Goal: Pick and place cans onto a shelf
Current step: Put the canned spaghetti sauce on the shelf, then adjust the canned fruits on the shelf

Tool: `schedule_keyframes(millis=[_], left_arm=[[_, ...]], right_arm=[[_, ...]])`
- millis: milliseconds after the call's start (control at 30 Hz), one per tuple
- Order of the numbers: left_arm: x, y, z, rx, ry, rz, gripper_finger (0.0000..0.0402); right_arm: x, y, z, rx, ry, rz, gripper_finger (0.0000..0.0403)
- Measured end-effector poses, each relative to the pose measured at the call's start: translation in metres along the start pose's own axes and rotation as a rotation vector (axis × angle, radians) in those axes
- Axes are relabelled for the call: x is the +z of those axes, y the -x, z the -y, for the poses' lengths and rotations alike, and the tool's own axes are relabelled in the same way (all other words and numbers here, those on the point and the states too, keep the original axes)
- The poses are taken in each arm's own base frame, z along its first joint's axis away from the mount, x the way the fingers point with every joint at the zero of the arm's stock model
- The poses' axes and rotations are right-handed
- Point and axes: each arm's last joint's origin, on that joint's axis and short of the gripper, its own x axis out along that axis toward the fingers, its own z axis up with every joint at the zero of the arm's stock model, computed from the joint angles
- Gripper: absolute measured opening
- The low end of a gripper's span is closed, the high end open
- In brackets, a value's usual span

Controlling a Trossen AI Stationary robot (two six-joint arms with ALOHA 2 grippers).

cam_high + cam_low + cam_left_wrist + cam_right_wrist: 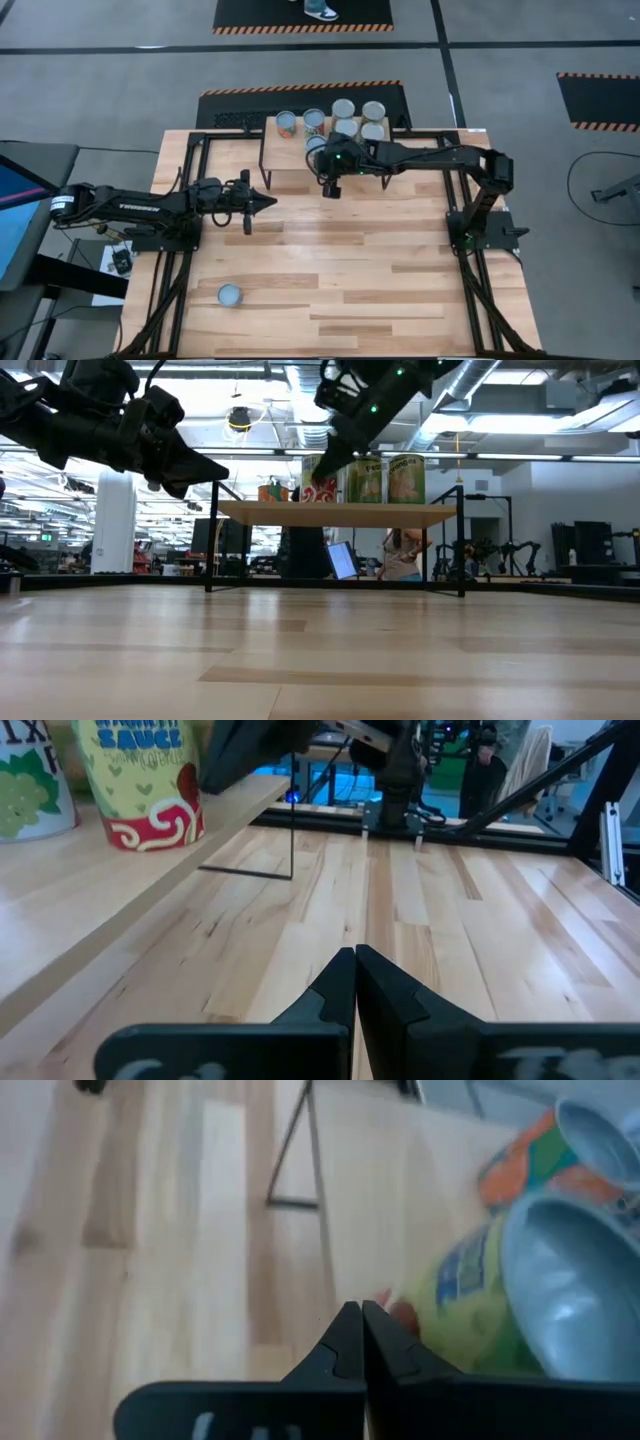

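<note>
A wooden table (340, 270) fills the middle of a grey workshop floor, with the shelf (290, 160) at its twelve o'clock edge carrying seven cans (345, 120). One more can (230, 294) stands alone toward seven o'clock. The right gripper (331, 190) hangs by the shelf's front edge and the left gripper (268, 202) at nine o'clock, both pressed together and empty.

We read "SAUCE" in blue on a pale yellow label, yellow-green can (140, 782) on the shelf (120, 870), other labels unreadable.
</note>
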Motion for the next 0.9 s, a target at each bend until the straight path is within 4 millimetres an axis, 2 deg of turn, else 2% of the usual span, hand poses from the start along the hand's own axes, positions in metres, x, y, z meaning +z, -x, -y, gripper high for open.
schedule_keyframes(millis=[267, 500, 633, 767, 833, 900], left_arm=[[-0.002, 0.000, 0.000, -0.002, 0.019, -0.019, 0.0000], [-0.003, 0.000, 0.000, -0.003, 0.030, -0.031, 0.0000], [-0.004, 0.000, 0.000, -0.003, 0.031, -0.037, 0.0000], [-0.004, 0.000, 0.000, -0.003, 0.031, -0.039, 0.0000], [-0.004, 0.000, 0.000, -0.002, 0.031, -0.038, 0.0000], [-0.004, 0.000, 0.000, -0.002, 0.031, -0.038, 0.0000]], right_arm=[[-0.003, 0.000, 0.005, -0.005, -0.028, -0.008, 0.0006], [0.003, 0.004, -0.010, 0.021, -0.002, 0.007, 0.0006], [0.005, 0.009, -0.025, -0.068, 0.021, -0.042, 0.0006], [0.017, 0.036, -0.036, -0.207, 0.080, -0.115, 0.0006], [0.022, 0.053, -0.031, -0.271, 0.086, -0.124, 0.0006], [0.029, 0.065, -0.018, -0.327, 0.054, -0.094, 0.0006]])
